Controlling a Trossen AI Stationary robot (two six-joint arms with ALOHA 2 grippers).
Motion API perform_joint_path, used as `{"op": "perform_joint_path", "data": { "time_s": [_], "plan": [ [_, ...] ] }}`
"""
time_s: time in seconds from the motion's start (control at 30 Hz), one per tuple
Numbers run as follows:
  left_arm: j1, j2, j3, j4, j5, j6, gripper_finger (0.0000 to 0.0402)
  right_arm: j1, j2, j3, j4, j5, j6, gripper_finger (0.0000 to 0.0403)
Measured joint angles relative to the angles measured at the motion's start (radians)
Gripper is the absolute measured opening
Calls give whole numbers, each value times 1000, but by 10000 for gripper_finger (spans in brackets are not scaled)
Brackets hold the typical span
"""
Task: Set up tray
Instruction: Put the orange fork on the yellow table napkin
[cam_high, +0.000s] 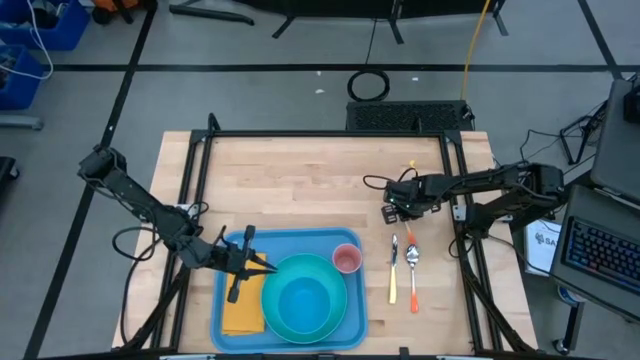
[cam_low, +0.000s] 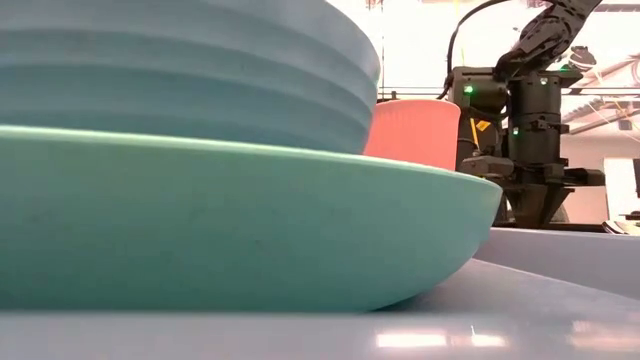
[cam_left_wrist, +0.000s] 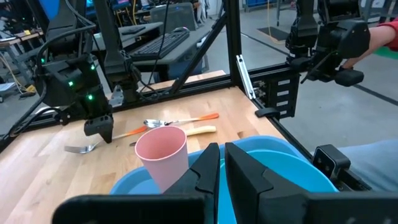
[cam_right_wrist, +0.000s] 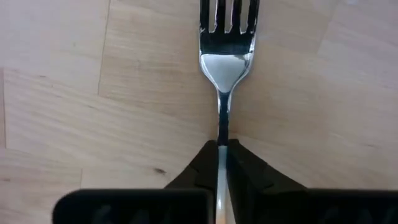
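Observation:
The blue tray (cam_high: 300, 238) lies at the table's near edge. It carries a turquoise plate (cam_high: 345, 305) with a turquoise bowl (cam_high: 305, 300) on it, a pink cup (cam_high: 346, 260) and a yellow napkin (cam_high: 243, 312) tucked partly under the plate. My left gripper (cam_high: 262, 264) hovers shut over the tray's left part, beside the bowl (cam_left_wrist: 280, 163). My right gripper (cam_high: 392, 212) is down at the table to the right of the tray, shut on a fork (cam_right_wrist: 227, 59). My right gripper pinches the fork's thin neck (cam_right_wrist: 222, 124), just behind the tines, between its two fingers (cam_right_wrist: 249, 171). The fingers point straight down at the fork. The tines (cam_left_wrist: 76, 148) point away from the gripper (cam_left_wrist: 99, 127) and sit level at the table top. They are not lifted.
A yellow-handled utensil (cam_high: 393, 280) and an orange-handled spoon (cam_high: 413, 275) lie side by side on the bare wood to the right of the tray, nearer than the right gripper. The far half of the table is open wood, and a black frame borders it.

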Motion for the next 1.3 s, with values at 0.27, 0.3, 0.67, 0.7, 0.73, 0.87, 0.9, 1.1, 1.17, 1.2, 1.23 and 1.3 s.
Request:
{"op": "perform_joint_path", "data": {
  "time_s": [0.27,0.3,0.67,0.7,0.73,0.87,0.9,1.1,1.17,1.2,1.23,1.3],
  "plan": [
    [0,0,0,-6,0,0,31,8,-7,-1,6,39,-25,6],
    [0,0,0,-6,0,0,31,12,-13,-1,11,49,-25,5],
    [0,0,0,-6,-5,3,31,115,-223,-7,116,317,-28,2],
    [0,0,0,-8,-5,3,31,125,-237,-4,132,329,-33,1],
    [0,0,0,-10,-5,4,31,134,-247,-4,144,342,-39,1],
    [2,1,0,-9,-8,4,31,177,-277,-5,223,408,-88,1],
    [2,1,0,-10,-8,4,31,190,-278,-5,259,425,-102,1],
    [5,1,0,-31,-37,21,31,253,-283,-5,483,502,-221,1],
    [5,1,0,-48,-67,23,31,276,-283,-5,569,524,-274,1],
    [7,1,0,-54,-83,25,31,287,-283,-5,616,536,-302,1],
    [8,1,0,-60,-103,27,31,299,-284,-4,661,549,-333,1],
    [11,1,0,-77,-144,39,31,327,-284,-3,752,585,-393,1]
  ]
}}
